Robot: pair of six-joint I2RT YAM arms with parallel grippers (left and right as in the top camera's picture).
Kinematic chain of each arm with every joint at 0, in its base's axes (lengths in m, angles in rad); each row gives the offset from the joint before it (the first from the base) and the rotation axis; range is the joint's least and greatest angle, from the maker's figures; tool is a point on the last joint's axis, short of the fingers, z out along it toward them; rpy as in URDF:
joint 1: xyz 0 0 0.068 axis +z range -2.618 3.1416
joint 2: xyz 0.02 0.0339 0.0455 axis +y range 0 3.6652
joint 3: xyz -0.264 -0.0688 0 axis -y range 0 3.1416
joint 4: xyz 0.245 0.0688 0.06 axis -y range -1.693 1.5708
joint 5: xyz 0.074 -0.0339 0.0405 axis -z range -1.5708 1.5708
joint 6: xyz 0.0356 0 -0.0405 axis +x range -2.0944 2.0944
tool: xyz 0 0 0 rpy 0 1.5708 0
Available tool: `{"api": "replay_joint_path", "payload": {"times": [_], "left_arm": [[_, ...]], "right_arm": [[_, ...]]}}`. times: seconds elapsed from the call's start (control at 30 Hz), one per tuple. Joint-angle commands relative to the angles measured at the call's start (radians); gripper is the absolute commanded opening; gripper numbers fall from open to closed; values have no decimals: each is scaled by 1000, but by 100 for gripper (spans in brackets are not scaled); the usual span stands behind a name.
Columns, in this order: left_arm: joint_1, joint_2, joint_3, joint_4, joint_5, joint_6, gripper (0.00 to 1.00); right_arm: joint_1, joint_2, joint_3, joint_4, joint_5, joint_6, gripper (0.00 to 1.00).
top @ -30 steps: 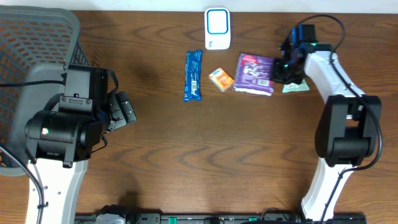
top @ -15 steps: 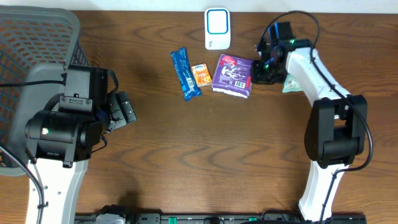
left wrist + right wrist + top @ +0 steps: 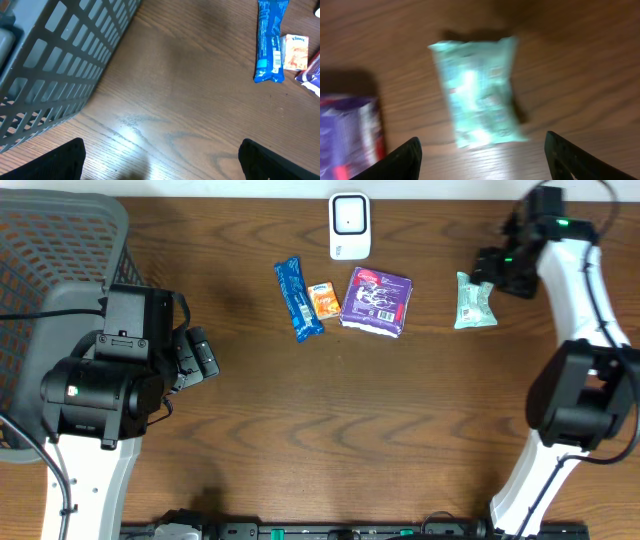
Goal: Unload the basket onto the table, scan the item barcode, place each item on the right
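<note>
A pale green packet (image 3: 472, 301) lies flat on the tabletop (image 3: 400, 430), right of a purple packet (image 3: 377, 300) and apart from the white scanner (image 3: 349, 225). The right gripper (image 3: 494, 271) hangs by it, jaws spread, empty. The left gripper (image 3: 162, 152), jaws spread wide, hovers near the basket (image 3: 60, 240). Nothing is lifted, so scanning seems not yet begun.

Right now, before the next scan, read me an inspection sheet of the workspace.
Surface: brown wooden table, no spills seen.
Job's things: white scanner at the far edge; blue bar packet, orange tissue pack and purple packet clustered just in front of it; mint packet apart, toward the right arm.
Clutter: nothing seen.
Grippers: left gripper open, empty; right gripper open, empty, near the mint packet.
Cables: black cable crossing the grey mesh basket.
Surroundings: the basket, beside the left arm.
</note>
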Motion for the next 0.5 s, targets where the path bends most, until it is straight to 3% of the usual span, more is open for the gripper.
{"api": "replay_joint_path", "payload": {"times": [0.0, 0.33, 0.47], "left_arm": [[5, 6, 9, -4, -11, 6, 98], [5, 6, 9, -4, -11, 6, 98], [5, 6, 9, -4, -11, 6, 98]], "right_arm": [[-47, 7, -63, 31, -57, -56, 74], [-89, 7, -284, 269, -229, -91, 70], [-89, 7, -374, 359, -253, -67, 58]]}}
